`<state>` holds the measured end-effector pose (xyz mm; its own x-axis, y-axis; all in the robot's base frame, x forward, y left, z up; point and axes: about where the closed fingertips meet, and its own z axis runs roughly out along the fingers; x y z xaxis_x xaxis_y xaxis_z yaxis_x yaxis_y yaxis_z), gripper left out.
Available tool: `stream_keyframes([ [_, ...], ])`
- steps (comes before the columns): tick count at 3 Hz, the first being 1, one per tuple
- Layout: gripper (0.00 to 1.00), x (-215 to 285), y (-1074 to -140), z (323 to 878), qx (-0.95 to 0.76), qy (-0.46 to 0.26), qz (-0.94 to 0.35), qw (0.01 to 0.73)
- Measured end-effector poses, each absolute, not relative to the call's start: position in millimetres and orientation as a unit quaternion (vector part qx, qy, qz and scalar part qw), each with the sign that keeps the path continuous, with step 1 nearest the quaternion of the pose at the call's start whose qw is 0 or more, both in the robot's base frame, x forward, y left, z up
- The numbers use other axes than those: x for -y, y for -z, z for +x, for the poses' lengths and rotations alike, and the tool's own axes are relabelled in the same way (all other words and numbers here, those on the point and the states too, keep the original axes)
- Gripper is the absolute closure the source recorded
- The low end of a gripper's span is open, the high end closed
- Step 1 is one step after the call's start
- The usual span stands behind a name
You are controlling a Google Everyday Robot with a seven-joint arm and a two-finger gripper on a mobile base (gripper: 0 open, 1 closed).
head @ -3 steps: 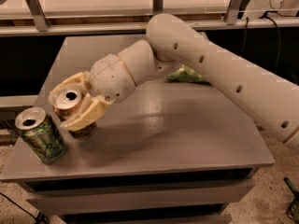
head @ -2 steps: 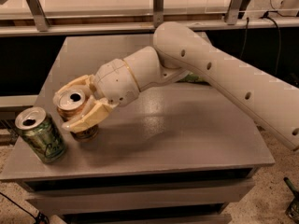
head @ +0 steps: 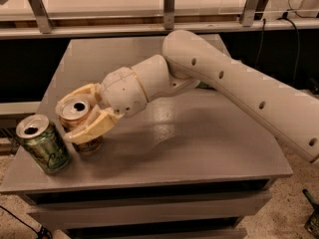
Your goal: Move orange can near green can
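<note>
The orange can (head: 79, 114) stands upright on the grey table (head: 199, 143) near its front left corner. My gripper (head: 84, 114) reaches in from the right and is opening around it, one tan finger behind the can and one finger (head: 94, 127) in front. The green can (head: 44, 144) stands upright just left of the orange can, a small gap apart, at the table's front left corner. Both cans have open silver tops.
My white arm (head: 239, 88) crosses the table from the right edge to the gripper. A sliver of a green snack bag (head: 202, 85) shows behind the arm. A metal rail (head: 164, 29) runs behind the table. The table's front edge lies close below the cans.
The gripper and the orange can have shifted slightly down towards the table. The green can has not moved.
</note>
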<state>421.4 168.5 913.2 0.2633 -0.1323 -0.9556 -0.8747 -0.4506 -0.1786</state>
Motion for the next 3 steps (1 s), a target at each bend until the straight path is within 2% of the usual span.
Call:
stream_keyframes([
  [1, 0.36, -170.0, -913.5, 420.0, -0.359, -0.489, -0.699, 0.379],
  [2, 0.04, -172.2, -914.0, 417.8, -0.357, -0.489, -0.7, 0.378],
  [3, 0.0, -173.1, -914.2, 417.0, -0.356, -0.49, -0.701, 0.377],
])
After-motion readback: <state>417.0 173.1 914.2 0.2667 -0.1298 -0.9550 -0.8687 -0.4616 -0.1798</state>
